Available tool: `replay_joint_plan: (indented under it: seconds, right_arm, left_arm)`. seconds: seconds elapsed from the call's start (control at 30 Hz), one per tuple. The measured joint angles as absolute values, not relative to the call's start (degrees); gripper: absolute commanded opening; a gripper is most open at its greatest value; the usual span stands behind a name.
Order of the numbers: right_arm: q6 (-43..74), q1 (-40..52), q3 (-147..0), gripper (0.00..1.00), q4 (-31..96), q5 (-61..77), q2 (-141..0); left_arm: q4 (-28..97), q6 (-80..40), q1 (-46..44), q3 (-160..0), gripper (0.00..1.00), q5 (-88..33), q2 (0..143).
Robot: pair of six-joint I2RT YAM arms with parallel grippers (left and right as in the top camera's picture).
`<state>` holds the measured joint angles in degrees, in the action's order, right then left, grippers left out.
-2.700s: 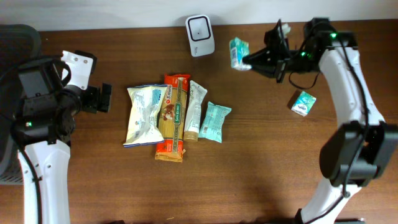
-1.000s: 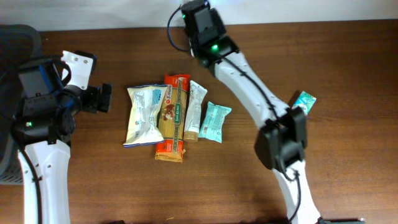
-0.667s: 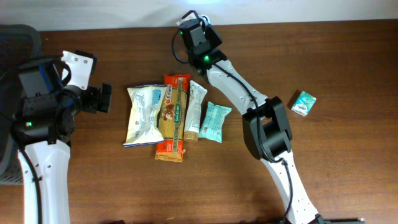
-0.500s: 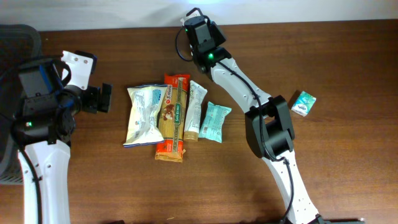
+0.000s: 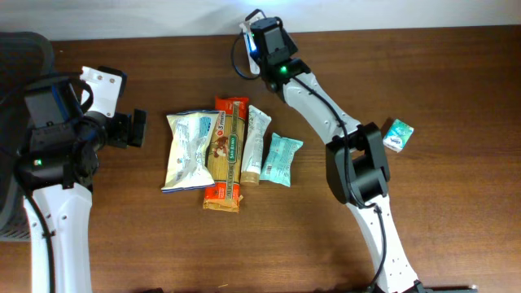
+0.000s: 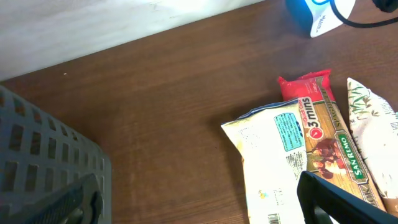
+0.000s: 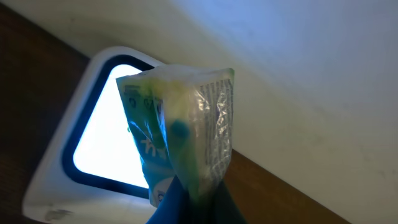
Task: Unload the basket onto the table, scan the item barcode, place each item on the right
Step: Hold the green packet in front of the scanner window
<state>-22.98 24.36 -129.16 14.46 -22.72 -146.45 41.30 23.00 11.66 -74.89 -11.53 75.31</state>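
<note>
In the right wrist view a small teal and green packet (image 7: pixel 180 134) is pinched between the jaws of my right gripper (image 7: pixel 193 196), which is shut on it. It hangs just in front of the glowing window of the white barcode scanner (image 7: pixel 93 155). From overhead, my right gripper (image 5: pixel 259 34) reaches to the table's back edge and covers the scanner and the packet. My left gripper (image 5: pixel 134 128) is open and empty at the far left, and its dark fingers (image 6: pixel 329 199) show at the bottom of the left wrist view.
A row of packets lies mid-table: a white bag (image 5: pixel 189 150), a red pasta pack (image 5: pixel 226 155), a narrow white pack (image 5: pixel 256 145) and a teal pack (image 5: pixel 283 159). A small teal box (image 5: pixel 397 134) lies at the right. A grey plastic basket (image 6: pixel 43 162) stands left.
My right arm has swung left from the back right with the packet and now holds it over the scanner. The left arm has not moved.
</note>
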Motion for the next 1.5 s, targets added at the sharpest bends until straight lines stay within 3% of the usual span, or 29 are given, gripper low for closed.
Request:
replay_joint_plan:
  seconds: [1.3, 1.5]
  right_arm:
    - [-23.2, 23.7, -129.2, 0.04, 14.6, -17.9, -146.4]
    - [-16.2, 23.6, -129.1, 0.04, 23.4, -9.6, -141.9]
  left_arm:
    - [41.3, 23.0, 11.7, -74.9, 0.99, -11.5, 75.3]
    - [41.3, 23.0, 11.7, -74.9, 0.99, -11.5, 75.3]
